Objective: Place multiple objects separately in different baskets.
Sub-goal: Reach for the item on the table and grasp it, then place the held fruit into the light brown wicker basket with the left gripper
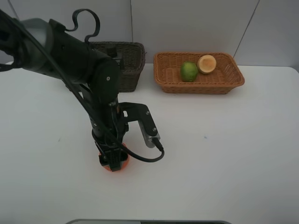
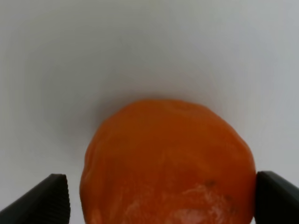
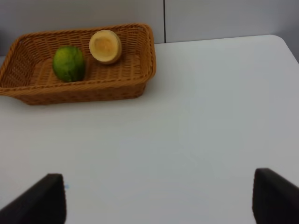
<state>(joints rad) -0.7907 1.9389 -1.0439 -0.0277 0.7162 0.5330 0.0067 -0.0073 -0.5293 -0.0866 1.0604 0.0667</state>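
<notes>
From the high camera, the left arm is bent down over the white counter [image 1: 224,154], and the left gripper [image 1: 112,162] sits right over the orange fruit [image 1: 117,165], which peeks out just beneath the jaws; far beyond them the tan basket [image 1: 236,79] already holds the lime [image 1: 189,71] and a pale round fruit [image 1: 206,64], with the dark basket [image 1: 128,74] beside it, partly hidden behind the arm. Over to the left wrist camera: the orange fruit [image 2: 168,163] fills the space between the jaws, which stand wide open, one tip touching or all but touching its flank, the other a sliver clear. It rests on the counter, not lifted. It looks round, firm with some give, lightly dimpled skin, so likely light and not slippery, but liable to roll; the squeeze wants to land across its widest middle. Right wrist camera: those jaws are spread with nothing between them, bare counter [image 3: 210,116] ahead, and the tan basket [image 3: 140,84] with lime [image 3: 69,63] and pale fruit [image 3: 105,46] well beyond.
</notes>
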